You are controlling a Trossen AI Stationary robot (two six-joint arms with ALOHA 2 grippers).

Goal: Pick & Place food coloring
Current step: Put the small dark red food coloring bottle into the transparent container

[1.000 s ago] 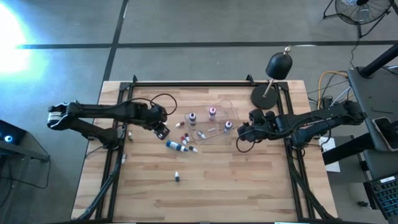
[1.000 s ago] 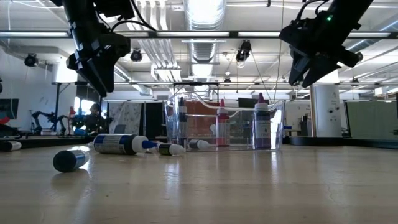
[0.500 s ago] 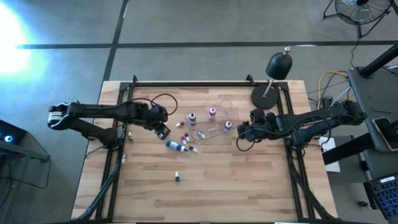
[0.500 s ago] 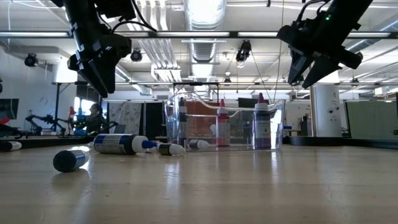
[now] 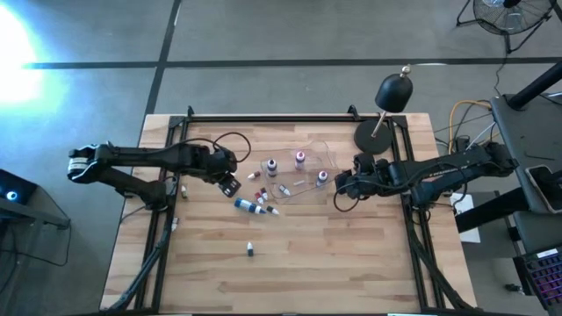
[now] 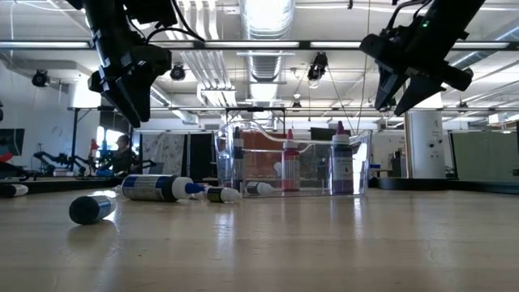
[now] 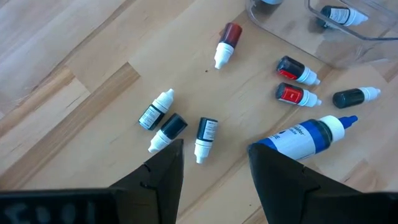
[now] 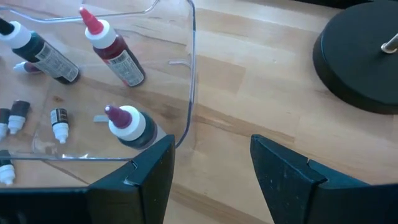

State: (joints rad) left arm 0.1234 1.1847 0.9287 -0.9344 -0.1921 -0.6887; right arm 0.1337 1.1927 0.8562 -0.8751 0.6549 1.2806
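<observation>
The little food coloring bottles (image 7: 206, 131) lie on the wooden table (image 5: 290, 263), most of them tipped over in a bunch just beside the clear tray (image 8: 190, 74). A few taller bottles stand up inside the tray. One small bottle (image 5: 250, 250) lies alone, well apart from the others. I think these bottles are very light and made of smooth plastic, so they may roll or slip away if I bump them. I think the best place to take one is across the round middle, not at the pointy cap. My left gripper (image 7: 211, 165) hangs in the air over the bunch of little bottles. Its jaws are open and hold nothing. My right gripper (image 8: 211, 162) hangs near the corner of the tray, close to the round black lamp base (image 8: 357, 59). Its jaws are open too, and they touch nothing.
</observation>
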